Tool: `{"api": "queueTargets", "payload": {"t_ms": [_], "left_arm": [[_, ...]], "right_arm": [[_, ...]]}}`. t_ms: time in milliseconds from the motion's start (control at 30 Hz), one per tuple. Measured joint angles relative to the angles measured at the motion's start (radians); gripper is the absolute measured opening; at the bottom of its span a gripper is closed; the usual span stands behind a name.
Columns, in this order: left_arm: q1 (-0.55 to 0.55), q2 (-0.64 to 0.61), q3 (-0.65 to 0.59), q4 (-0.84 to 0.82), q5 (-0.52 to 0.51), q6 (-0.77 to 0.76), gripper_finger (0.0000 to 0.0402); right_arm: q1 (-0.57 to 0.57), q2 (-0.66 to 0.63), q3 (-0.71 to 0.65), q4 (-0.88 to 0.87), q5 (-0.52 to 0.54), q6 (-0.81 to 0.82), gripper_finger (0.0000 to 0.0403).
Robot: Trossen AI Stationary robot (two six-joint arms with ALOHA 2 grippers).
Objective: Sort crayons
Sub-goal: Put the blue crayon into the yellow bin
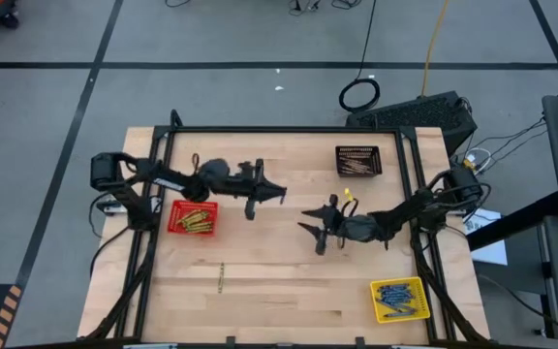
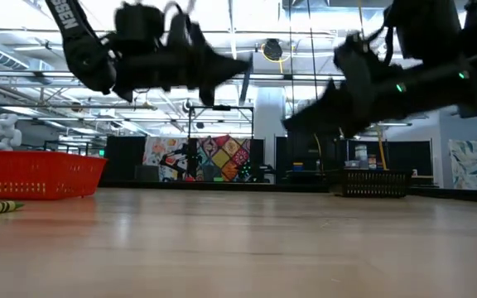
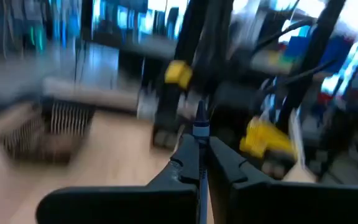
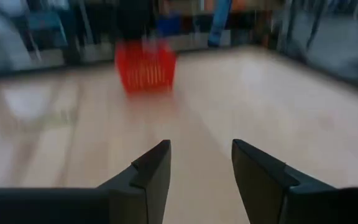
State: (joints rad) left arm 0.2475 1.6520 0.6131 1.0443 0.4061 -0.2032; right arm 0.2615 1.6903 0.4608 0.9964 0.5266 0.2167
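**Blue crayon gripped above desk**

Lying near-left on the desk (image 1: 289, 281): one yellow crayon (image 1: 221, 278). Hovering mid-desk: right gripper (image 1: 320, 226), fingers open, empty. Pinching a blue crayon (image 3: 199, 121) farther left, above the desk: left gripper (image 1: 263, 197), fingers closed.

I'm working in a big open robotics lab or industrial hall. Under me there's a wooden table (image 1: 289, 281) in a black metal frame, standing on a grey floor marked with dark tape lines (image 1: 260, 66), cables (image 1: 361, 92) trailing across it. Looking level across the table, I see high ceilings with strip lights (image 2: 23, 45), and colourful wall art (image 2: 201, 157) beyond.
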Motion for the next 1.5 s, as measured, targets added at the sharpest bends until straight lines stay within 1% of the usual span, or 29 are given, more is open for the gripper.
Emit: {"api": "queueTargets", "payload": {"t_ms": [100,200,233,300,400,467,533,600,700,767,967,1100,1133,1267,1400,1500], "left_arm": [[-0.066,0.000,-0.018,0.215,-0.073,0.006,0.0002],[-0.116,0.000,-0.019,0.341,-0.096,0.036,0.0002],[-0.127,0.000,-0.019,0.373,-0.096,0.054,0.0002],[-0.141,0.000,-0.019,0.452,-0.104,0.076,0.0002],[-0.149,-0.001,-0.019,0.519,-0.108,0.079,0.0002],[-0.151,-0.001,-0.019,0.526,-0.108,0.080,0.0002],[-0.151,-0.001,-0.019,0.525,-0.109,0.080,0.0002],[-0.150,-0.001,-0.019,0.529,-0.109,0.080,0.0002],[-0.151,-0.001,-0.019,0.525,-0.109,0.081,0.0002],[-0.152,-0.001,-0.019,0.526,-0.109,0.081,0.0002],[-0.152,-0.001,-0.019,0.525,-0.110,0.081,0.0002],[-0.152,-0.001,-0.019,0.525,-0.112,0.088,0.0001],[-0.152,-0.001,-0.019,0.524,-0.112,0.088,0.0001],[-0.152,-0.001,-0.019,0.517,-0.119,0.088,0.0001],[-0.152,-0.001,-0.019,0.518,-0.117,0.087,0.0001],[-0.152,-0.001,-0.019,0.514,-0.116,0.087,0.0006]], "right_arm": [[-0.024,0.030,0.010,0.224,-0.001,-0.103,0.0165],[-0.039,0.030,0.029,0.384,-0.005,-0.230,0.0182],[-0.043,0.028,0.040,0.421,-0.018,-0.278,0.0188],[-0.047,0.022,0.060,0.457,-0.075,-0.357,0.0196],[-0.054,0.022,0.115,0.461,-0.156,-0.391,0.0200],[-0.060,0.027,0.160,0.444,-0.195,-0.393,0.0197],[-0.060,0.030,0.197,0.419,-0.209,-0.401,0.0193],[-0.060,0.030,0.232,0.395,-0.192,-0.414,0.0187],[-0.058,0.030,0.262,0.393,-0.134,-0.436,0.0176],[-0.061,0.030,0.268,0.392,-0.102,-0.438,0.0167],[-0.076,0.030,0.269,0.390,-0.110,-0.418,0.0131],[-0.091,0.030,0.269,0.355,-0.113,-0.388,0.0104],[-0.094,0.030,0.269,0.351,-0.121,-0.385,0.0097],[-0.105,0.030,0.270,0.353,-0.215,-0.384,0.0079],[-0.105,0.030,0.270,0.353,-0.228,-0.396,0.0057],[-0.105,0.030,0.269,0.343,-0.227,-0.410,0.0032]]}}
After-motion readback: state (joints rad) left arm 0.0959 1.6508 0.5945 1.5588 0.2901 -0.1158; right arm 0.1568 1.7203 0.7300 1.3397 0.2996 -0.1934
